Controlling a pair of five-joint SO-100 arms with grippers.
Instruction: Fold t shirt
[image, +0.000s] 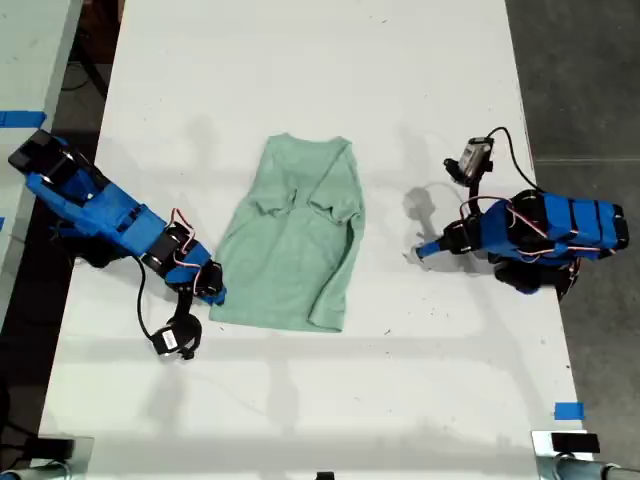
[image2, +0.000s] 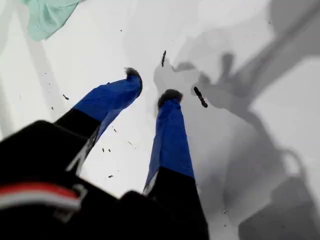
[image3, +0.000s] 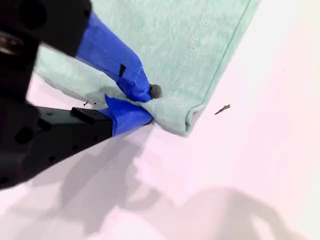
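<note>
While my second gripper (image3: 150, 102) pinches the t shirt (image: 295, 235) hem corner at the exterior view's left, my first gripper (image2: 150, 90) hovers spread over bare table (image: 300, 70); next, probably lift and fold across

Both arms are built of bright blue plastic segments with black motor blocks and thin red and white wires looped along them. The first gripper (image2: 150, 92) has two tapered blue fingers with dark fuzzy tips. The second gripper (image3: 147, 102) has blue pointed jaws on a black body, with a small grey screw head at the tip.
</note>
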